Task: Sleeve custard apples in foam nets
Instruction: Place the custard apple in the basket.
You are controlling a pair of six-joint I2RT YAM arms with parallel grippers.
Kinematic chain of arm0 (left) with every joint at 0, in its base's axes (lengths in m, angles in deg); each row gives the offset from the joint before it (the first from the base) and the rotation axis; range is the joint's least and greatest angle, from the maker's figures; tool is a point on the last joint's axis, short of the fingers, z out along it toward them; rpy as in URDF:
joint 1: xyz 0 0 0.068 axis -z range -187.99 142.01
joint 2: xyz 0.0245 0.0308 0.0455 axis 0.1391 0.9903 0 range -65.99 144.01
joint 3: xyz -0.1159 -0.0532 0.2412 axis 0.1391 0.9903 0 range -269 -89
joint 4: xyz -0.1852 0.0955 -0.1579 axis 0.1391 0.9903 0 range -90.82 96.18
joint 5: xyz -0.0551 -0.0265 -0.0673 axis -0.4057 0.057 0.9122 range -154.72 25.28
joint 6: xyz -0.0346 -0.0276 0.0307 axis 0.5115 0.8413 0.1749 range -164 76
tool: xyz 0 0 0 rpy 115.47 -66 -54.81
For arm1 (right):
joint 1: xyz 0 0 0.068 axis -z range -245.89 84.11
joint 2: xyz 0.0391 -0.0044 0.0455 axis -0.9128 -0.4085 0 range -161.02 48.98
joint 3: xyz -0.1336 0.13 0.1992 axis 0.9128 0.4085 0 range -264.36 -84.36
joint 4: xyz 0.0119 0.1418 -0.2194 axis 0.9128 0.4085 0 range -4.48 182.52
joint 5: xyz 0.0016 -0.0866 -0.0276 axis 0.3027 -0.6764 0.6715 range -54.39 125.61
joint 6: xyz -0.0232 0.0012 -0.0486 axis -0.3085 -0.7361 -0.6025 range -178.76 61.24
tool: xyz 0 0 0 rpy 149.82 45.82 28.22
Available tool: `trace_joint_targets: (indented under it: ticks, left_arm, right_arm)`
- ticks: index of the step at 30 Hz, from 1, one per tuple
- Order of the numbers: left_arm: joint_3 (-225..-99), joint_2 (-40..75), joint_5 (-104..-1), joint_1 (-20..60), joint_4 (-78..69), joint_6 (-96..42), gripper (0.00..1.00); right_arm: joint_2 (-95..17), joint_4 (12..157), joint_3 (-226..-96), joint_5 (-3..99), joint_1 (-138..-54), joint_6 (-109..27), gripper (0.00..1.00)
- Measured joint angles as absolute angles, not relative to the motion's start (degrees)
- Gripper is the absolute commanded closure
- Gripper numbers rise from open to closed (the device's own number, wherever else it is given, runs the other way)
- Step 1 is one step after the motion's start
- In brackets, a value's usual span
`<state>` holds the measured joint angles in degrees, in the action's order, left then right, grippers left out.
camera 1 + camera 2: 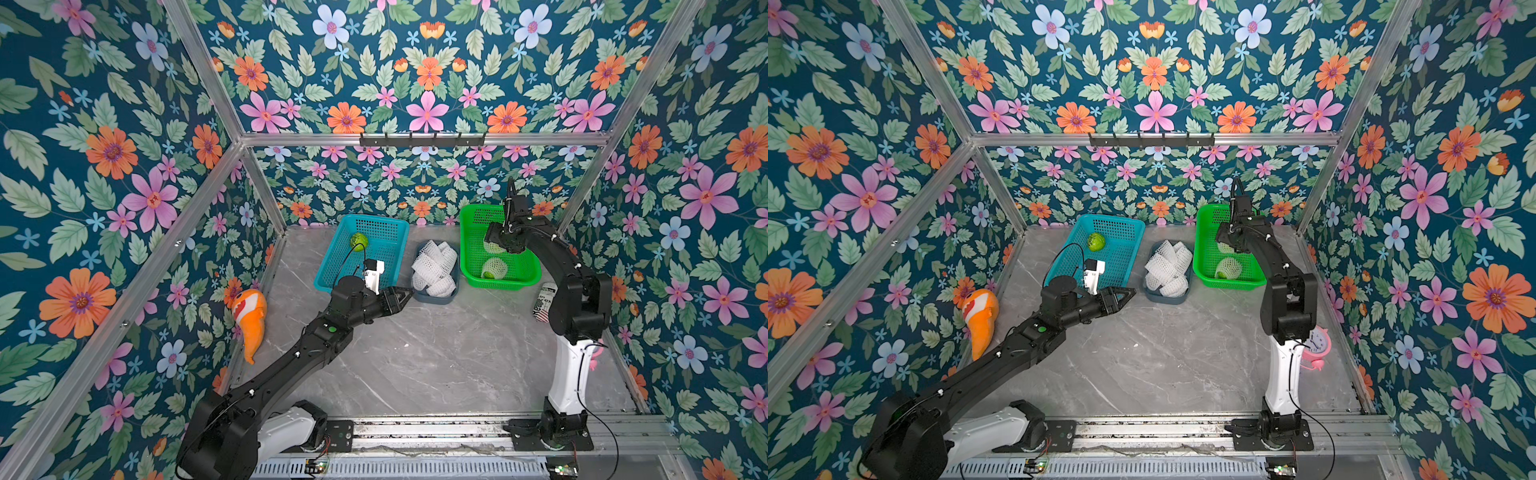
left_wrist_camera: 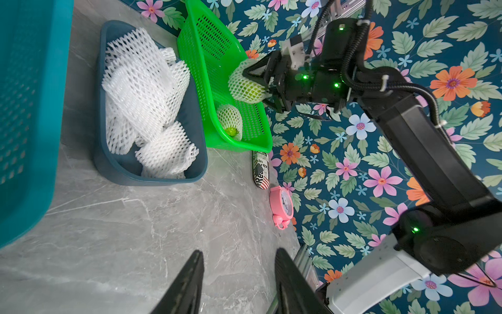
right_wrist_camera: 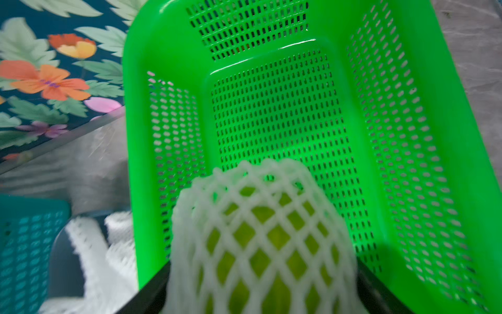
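Top view: I log a bare custard apple in the teal basket, well apart from the green basket; a sleeved custard apple lies inside the green basket.
Left wrist: left jaws apart, empty.
Right wrist: right jaws clamped on a netted custard apple above the green basket.

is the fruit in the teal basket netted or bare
Bare. The custard apple in the teal basket shows plain green skin in both top views, with nothing wrapped around it.

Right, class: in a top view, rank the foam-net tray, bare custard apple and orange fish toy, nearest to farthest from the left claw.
1. Foam-net tray, just beside the left claw.
2. Bare custard apple, in the teal basket.
3. Orange fish toy, far off to the left.
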<state>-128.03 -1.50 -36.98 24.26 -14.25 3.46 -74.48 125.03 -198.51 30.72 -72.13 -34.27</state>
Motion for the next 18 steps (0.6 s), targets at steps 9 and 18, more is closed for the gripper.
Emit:
trace_joint_targets:
  ticks: [9,18]
  left_arm:
    - [-126.94,-2.88,-39.14,24.26,-12.50,3.46,0.54]
    - [-126.30,-2.79,-39.82,24.26,-11.91,3.64,0.54]
  right_arm:
    - [-88.31,132.07,-215.10,29.48,-71.08,-34.55,0.21]
    - [-96.16,135.89,-222.38,29.50,-70.89,-35.15,0.20]
